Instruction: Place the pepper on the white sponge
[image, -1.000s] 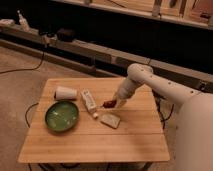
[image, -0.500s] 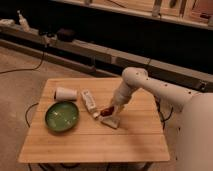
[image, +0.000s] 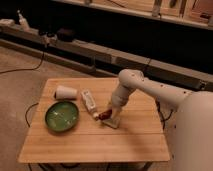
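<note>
A white robot arm reaches from the right down to mid-frame. Its gripper (image: 109, 113) sits low over the white sponge (image: 114, 120) on the wooden table (image: 95, 142), fingers closed around the pepper (image: 104, 115), which touches the sponge's left edge.

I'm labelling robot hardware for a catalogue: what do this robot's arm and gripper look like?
The arm is smooth, glossy off-white, built of thick rounded tubular segments with a bulbous joint, growing from a broad white body at the right. No cables, markings or logos can be made out on it. The gripper at its tapered end, low over the light wooden slatted table, is too small to describe.
</note>
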